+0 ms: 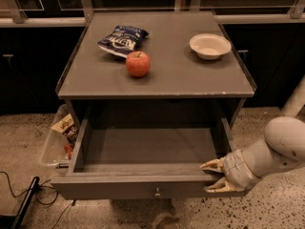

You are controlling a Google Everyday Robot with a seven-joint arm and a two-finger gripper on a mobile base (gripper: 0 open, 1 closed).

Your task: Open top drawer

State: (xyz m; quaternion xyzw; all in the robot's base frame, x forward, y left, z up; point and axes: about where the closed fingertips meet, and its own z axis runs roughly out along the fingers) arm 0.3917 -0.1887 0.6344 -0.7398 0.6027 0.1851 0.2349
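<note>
Drawer (143,152) stands well out from under the worktop (190,78), its long axis running left-right, knob (157,192) at front centre. Gripper (207,177) sits at the right end of the drawer's front panel, touching it, arm coming in from the right; can't tell if it's clenched on the panel or just against it. Drawer body lies left of the gripper, and its slide runs toward the camera, so any further pull goes that way, square to the front. Looks about fully open. Apple (138,63) and bowl (209,46) sit on the worktop, well apart from the gripper.

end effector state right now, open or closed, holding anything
End effector: open, fingers spread astride the right end of the top drawer's front, holding nothing.
</note>
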